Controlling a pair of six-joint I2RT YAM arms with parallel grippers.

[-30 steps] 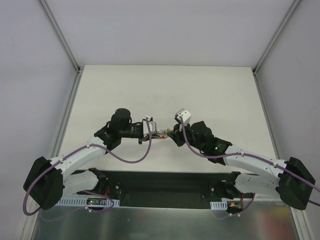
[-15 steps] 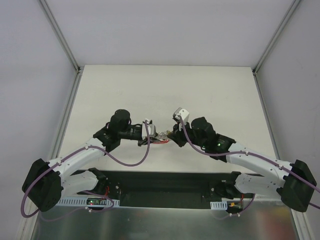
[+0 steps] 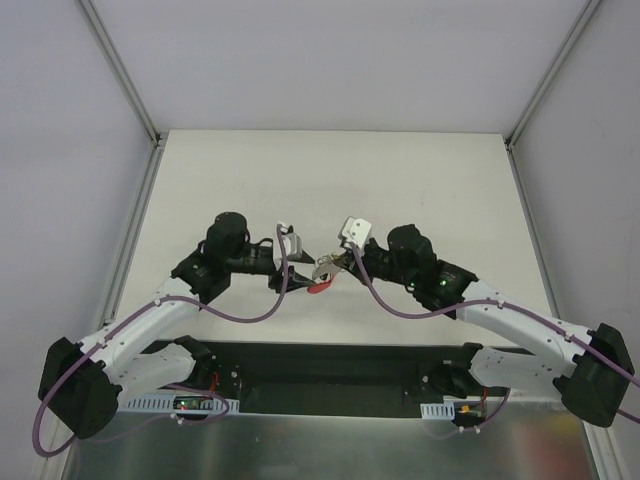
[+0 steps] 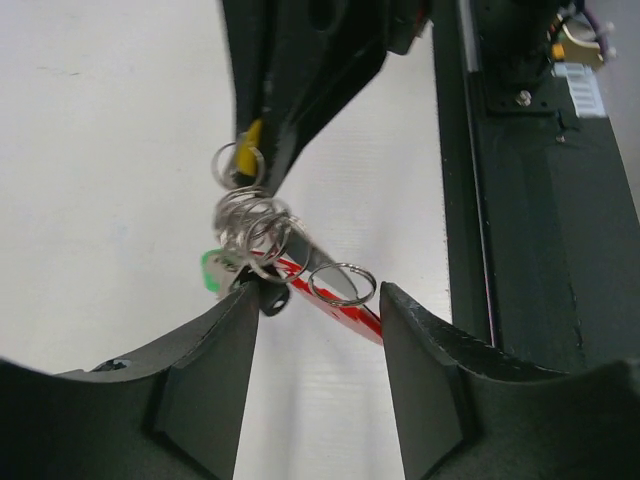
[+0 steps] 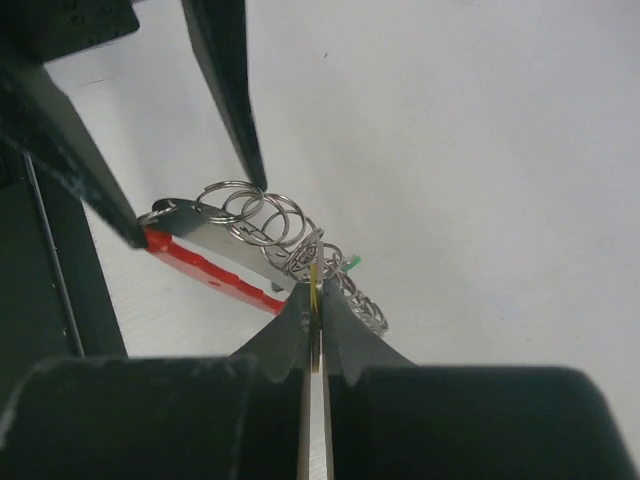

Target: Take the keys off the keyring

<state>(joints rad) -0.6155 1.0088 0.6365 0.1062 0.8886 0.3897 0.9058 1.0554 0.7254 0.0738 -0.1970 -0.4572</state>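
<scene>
White tabletop [image 3: 330, 170] under grey walls [image 3: 330, 60]; left hand [image 4: 318, 305] gapes, right hand [image 5: 315, 292] pinches the keys [image 5: 215, 268].

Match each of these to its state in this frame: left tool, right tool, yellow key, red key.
Column 1:
1. left tool
2. right tool
3. yellow key
4. red key

Column 2:
A. pinched edge-on in a shut tool
B. open, astride the rings
C. shut on a key
D. ungripped, running through an open tool's gap

Pairs: 1-B; 2-C; 3-A; 4-D
</scene>
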